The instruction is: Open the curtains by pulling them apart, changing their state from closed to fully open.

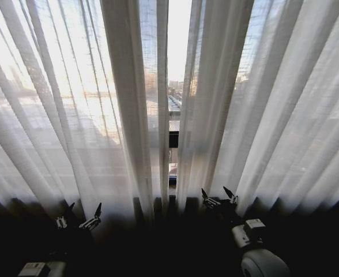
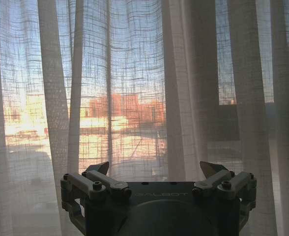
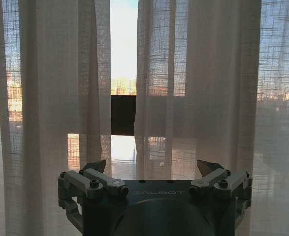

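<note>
The curtains hang across the whole window in front of the robot: a left panel [image 1: 71, 115] and a right panel [image 1: 273, 115], both sheer white with long vertical pleats. They are nearly closed. A narrow gap [image 1: 173, 86] runs between their inner edges, just right of the middle of the head view, and through it show bright sky and buildings outside. Low sunlight glows orange through the left panel.

The left gripper [image 1: 77, 218] sits low on the left of the head view, in the dark strip beneath the lit fabric, pointing at the lower part of the left panel. Its fingers are spread wide and hold nothing. In the left wrist view the same gripper [image 2: 157, 169] faces the pleats of the left panel [image 2: 134, 73], with both fingertips [image 2: 99, 168] pointing at the cloth; whether they touch it is hard to judge, but they look just short of it.

The right gripper [image 1: 218, 196] is low and right of centre in the head view, at the foot of the right panel near its inner edge. Its fingers are also spread apart and empty. In the right wrist view this gripper [image 3: 153, 167] looks at the gap [image 3: 123, 73], with one panel edge [image 3: 85, 73] on one side and the other panel [image 3: 203, 73] on the other side.
</note>
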Available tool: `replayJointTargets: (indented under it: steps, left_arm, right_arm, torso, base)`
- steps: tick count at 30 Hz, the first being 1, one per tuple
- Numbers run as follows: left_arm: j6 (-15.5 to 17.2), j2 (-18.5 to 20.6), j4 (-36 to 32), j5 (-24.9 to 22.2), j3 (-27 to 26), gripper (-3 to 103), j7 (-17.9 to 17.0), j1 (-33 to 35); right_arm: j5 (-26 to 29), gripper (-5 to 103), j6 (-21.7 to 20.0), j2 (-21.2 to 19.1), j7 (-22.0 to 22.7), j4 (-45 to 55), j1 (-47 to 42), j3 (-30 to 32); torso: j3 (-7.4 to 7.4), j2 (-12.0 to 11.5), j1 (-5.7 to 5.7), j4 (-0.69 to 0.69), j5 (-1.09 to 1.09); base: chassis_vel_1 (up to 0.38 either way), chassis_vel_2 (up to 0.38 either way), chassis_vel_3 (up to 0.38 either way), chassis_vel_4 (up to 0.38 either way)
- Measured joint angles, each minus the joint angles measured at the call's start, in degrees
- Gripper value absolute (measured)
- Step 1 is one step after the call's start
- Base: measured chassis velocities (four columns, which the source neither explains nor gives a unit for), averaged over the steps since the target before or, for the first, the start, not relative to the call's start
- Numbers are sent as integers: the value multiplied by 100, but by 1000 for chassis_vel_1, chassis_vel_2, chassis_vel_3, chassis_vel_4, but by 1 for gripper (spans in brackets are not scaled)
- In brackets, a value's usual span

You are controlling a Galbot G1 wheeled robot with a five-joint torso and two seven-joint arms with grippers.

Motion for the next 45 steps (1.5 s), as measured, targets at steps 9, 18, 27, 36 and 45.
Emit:
replayJointTargets:
  steps: [9,18,27,36,45]
  left_arm:
    - [-19,-7,5,-15,-39,100,-12,13]
    - [-7,-151,-53,-35,-220,100,-12,119]
    - [22,-438,-106,-238,-446,100,-4,152]
    - [5,-619,-148,-164,-457,100,79,181]
    - [-28,-642,-149,-146,-406,100,90,154]
  right_arm:
    - [147,100,-23,-58,69,-295,328,-379]
    - [442,100,-56,-90,144,-1076,1115,-779]
    - [507,100,-176,34,279,-1978,2148,-1107]
    - [382,100,-214,122,808,-2992,3267,-1184]
    - [303,100,-331,27,1246,-3234,3461,-1076]
  torso:
    - [2,-2,6,-1,3]
    - [-3,5,-10,-1,2]
    - [2,-1,2,0,2]
    - [0,1,-2,0,1]
    - [-1,1,-2,-2,2]
  base:
    - [-103,277,115,-291]
    - [6,-66,8,62]
    - [-5,18,4,-12]
    - [0,0,0,0]
    - [0,0,0,0]
